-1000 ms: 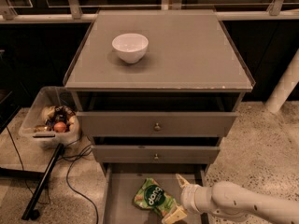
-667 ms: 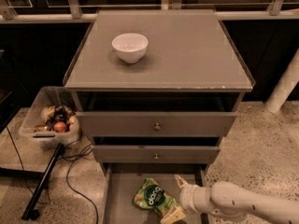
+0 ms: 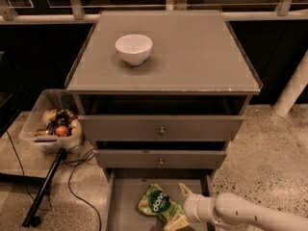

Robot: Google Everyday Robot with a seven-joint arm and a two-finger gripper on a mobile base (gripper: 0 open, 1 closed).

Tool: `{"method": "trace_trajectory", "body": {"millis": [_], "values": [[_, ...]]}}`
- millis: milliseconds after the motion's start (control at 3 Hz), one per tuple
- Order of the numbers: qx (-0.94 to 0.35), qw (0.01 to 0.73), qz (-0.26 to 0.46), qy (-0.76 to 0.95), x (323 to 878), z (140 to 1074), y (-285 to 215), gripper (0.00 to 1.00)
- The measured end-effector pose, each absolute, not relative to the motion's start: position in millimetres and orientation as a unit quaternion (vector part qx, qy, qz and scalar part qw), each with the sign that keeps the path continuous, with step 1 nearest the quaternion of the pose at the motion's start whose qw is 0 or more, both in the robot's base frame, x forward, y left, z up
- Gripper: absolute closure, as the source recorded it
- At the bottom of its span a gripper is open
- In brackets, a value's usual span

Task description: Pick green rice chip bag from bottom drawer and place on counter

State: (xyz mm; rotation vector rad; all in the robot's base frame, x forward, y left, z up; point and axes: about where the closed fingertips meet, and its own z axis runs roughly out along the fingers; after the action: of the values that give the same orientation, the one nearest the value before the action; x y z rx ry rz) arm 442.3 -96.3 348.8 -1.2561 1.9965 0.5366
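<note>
The green rice chip bag lies flat on the floor of the pulled-out bottom drawer, near its middle. My gripper reaches in from the lower right at the bag's right end. It is open, with one fingertip behind the bag's end and the other in front of it. The bag's right end lies between the two. The bag rests on the drawer floor. The counter is the wide grey-brown top of the cabinet above.
A white bowl stands on the counter at the back left. The two upper drawers with small knobs stand slightly pulled out. A clear bin of items and cables are on the floor at the left. A white post stands at the right.
My gripper has edged slightly lower and closer to the bag's right end. The bag and the drawers have not moved.
</note>
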Motion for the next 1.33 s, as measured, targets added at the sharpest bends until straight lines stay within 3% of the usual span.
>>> {"method": "trace_trajectory", "body": {"millis": [667, 1333], "values": [[-0.482, 0.387, 0.232, 0.751, 448, 296, -91, 0.00], [-0.505, 0.371, 0.231, 0.744, 444, 238, -89, 0.00]]}}
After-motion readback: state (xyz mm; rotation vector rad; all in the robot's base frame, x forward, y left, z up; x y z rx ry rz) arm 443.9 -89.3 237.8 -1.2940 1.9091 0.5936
